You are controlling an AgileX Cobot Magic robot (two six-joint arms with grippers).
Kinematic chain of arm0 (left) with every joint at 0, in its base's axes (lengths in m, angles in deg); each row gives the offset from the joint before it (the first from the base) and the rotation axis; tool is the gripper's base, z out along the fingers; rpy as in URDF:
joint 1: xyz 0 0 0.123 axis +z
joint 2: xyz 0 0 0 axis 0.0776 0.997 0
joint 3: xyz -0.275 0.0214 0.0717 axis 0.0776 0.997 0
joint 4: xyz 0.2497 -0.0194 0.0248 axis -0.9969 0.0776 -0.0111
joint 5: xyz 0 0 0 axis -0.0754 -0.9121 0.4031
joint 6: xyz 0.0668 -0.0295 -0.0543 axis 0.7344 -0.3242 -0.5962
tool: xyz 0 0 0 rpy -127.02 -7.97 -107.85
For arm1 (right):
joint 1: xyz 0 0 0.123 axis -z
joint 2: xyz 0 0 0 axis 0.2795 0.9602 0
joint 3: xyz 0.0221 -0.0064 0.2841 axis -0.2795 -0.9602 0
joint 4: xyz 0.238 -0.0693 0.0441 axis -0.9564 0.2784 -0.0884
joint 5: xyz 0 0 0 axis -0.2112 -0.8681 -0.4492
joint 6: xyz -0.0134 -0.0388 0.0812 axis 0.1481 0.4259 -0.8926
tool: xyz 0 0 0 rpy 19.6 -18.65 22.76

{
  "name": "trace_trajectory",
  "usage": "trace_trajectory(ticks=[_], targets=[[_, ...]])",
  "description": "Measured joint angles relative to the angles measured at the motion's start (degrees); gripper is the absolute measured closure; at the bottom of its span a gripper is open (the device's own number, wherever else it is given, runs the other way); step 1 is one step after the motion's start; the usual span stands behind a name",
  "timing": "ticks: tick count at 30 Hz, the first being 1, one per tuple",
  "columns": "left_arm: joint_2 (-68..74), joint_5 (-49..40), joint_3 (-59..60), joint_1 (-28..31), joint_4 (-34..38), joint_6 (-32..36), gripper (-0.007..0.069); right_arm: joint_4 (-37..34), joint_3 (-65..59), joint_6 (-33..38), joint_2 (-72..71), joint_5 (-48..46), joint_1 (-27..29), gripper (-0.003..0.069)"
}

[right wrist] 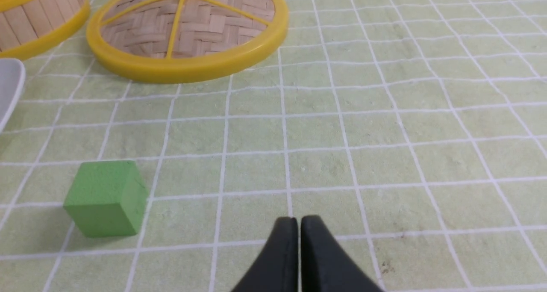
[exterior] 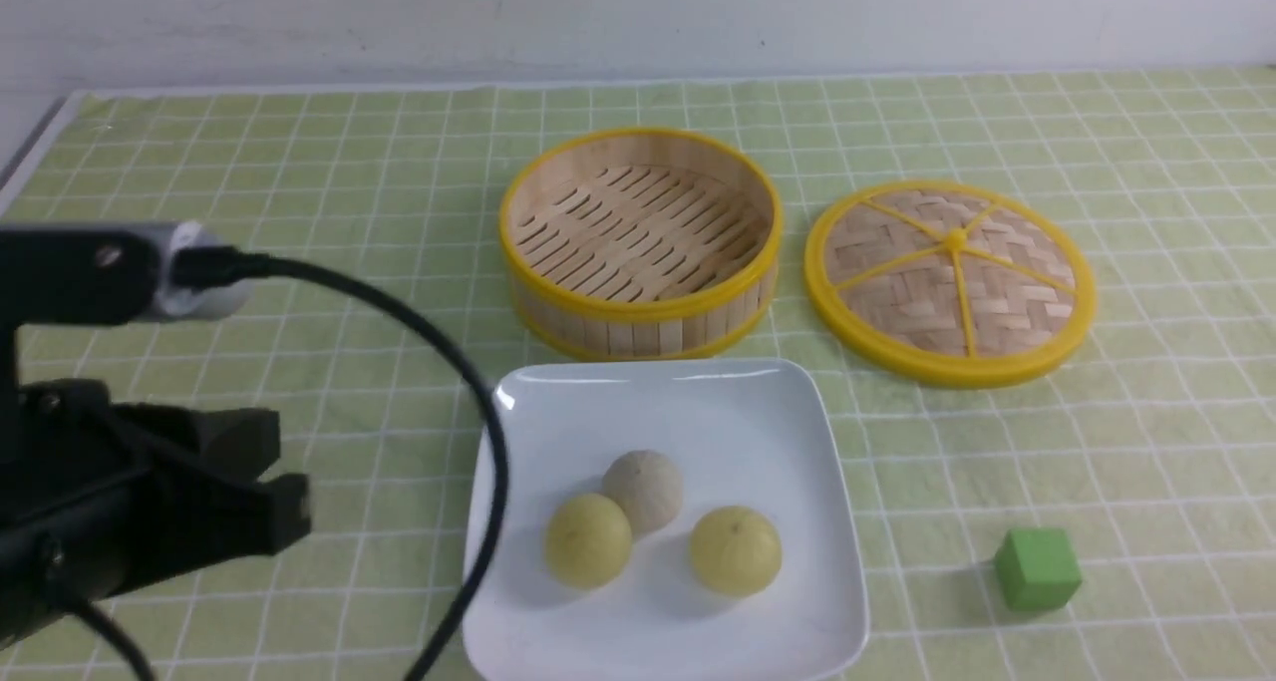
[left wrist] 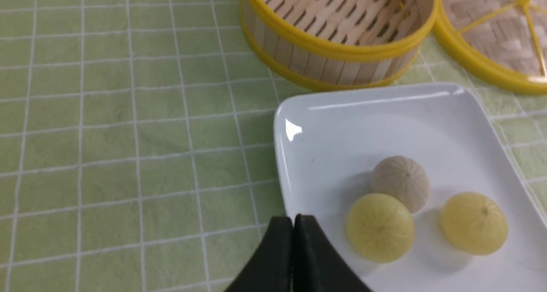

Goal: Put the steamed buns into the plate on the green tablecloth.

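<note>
All three steamed buns [exterior: 658, 531] sit in the plate [exterior: 738, 412] on the green tablecloth [exterior: 349, 212], grey one touching a yellow one. Steamer basket [exterior: 640, 237] at the plate's 12 o'clock, lid [exterior: 949, 280] at 2, green cube [exterior: 1037, 567] at 3. Left gripper [left wrist: 293, 223] clenched, empty, over the cloth left of the plate. Right gripper [right wrist: 298, 225] clenched, empty, over bare cloth.

A plain white wall [exterior: 638, 13] runs behind the table (evenly lit, no hard shadows).
</note>
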Motion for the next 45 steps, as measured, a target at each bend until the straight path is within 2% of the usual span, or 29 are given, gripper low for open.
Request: trace_trajectory(ticks=[5,8,13,18,45], targets=[[-14.68,5.71,14.64,16.92,9.64,12.73,0.0592,0.00,0.00,0.00,0.00,0.00,0.00,0.0627],[-23.07,8.40,22.97,24.40,13.46,18.83,0.0589,0.00,0.00,0.00,0.00,0.00,0.00,0.0625],[-34.91,9.84,31.91,30.41,15.35,26.20,0.0589,0.00,0.00,0.00,0.00,0.00,0.00,0.0617],[-39.32,8.96,34.74,31.31,15.79,29.38,0.0587,0.00,0.00,0.00,0.00,0.00,0.00,0.0608],[-39.56,8.56,34.74,31.31,16.03,29.38,0.0557,-0.06,0.00,0.04,0.00,0.00,0.00,0.0569]])
